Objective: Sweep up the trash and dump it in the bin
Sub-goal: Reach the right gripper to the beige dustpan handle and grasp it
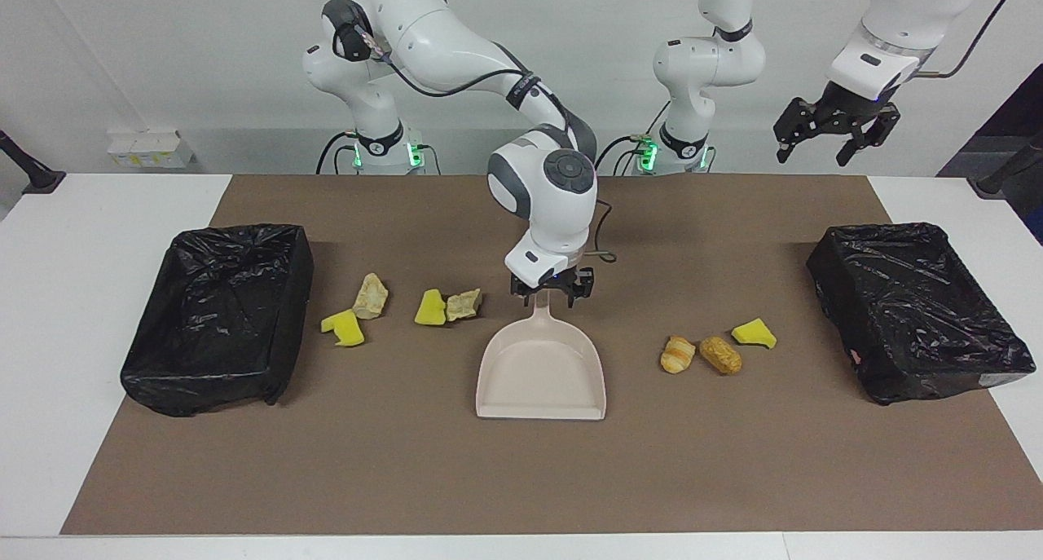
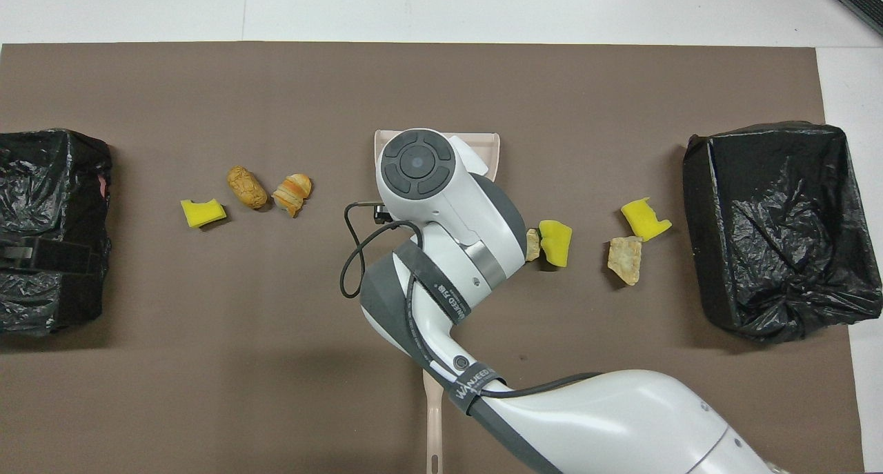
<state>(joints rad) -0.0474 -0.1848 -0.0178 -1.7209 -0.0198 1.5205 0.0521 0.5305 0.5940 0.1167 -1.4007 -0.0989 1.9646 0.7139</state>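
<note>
The right gripper [image 1: 552, 293] straddles the beige plastic dustpan's [image 1: 541, 370] handle, fingers part-closed, grip uncertain, presumably to scoop trash; the left gripper [image 1: 825, 134] waits open, empty.

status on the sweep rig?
Right gripper down at the dustpan handle, grip unconfirmed. Left gripper open, waiting high near its bin. Trash unswept, seven bits on the mat. Nothing in the way.
</note>
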